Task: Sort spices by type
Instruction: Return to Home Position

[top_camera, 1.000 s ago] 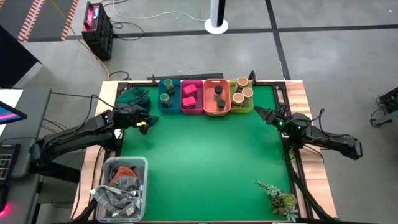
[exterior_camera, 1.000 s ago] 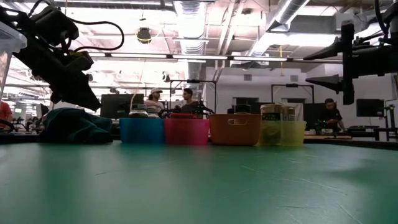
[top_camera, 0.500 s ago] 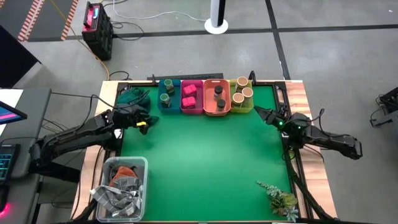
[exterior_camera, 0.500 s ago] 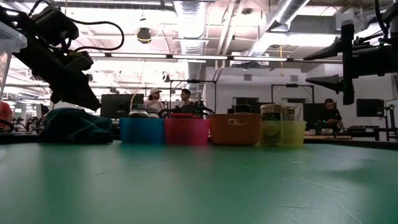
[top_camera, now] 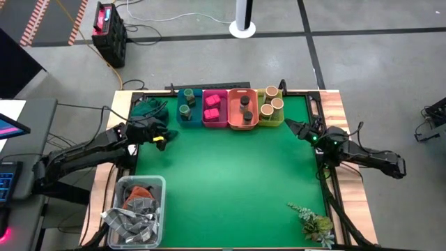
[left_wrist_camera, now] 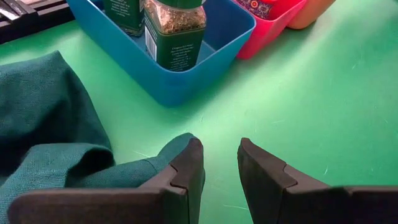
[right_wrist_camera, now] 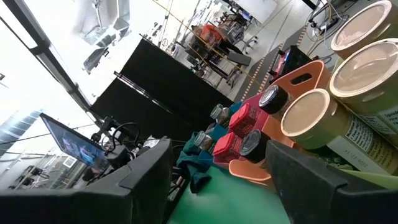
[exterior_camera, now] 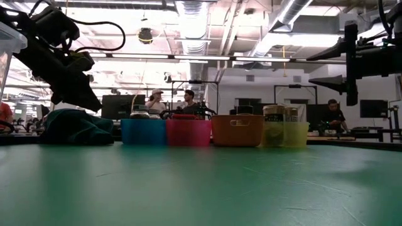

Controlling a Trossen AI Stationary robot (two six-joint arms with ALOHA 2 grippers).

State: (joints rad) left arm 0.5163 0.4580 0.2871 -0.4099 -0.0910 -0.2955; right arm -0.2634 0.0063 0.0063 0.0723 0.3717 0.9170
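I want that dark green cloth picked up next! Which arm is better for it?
Left. The left gripper is right at the edge of the cloth, fingers slightly apart and empty. The right gripper is across the table, past the row of bins.

**Matt mat, glossy plastic**

The surface (top_camera: pixel 230 174) has a matt green mat inside a bare wooden rim (top_camera: pixel 338 104). The blue bin (left_wrist_camera: pixel 186 81) is smooth, faintly glossy plastic. The jar (left_wrist_camera: pixel 175 31) inside it is clear glass. The teal cloth (left_wrist_camera: pixel 43 118) at the far left corner looks soft and woven.
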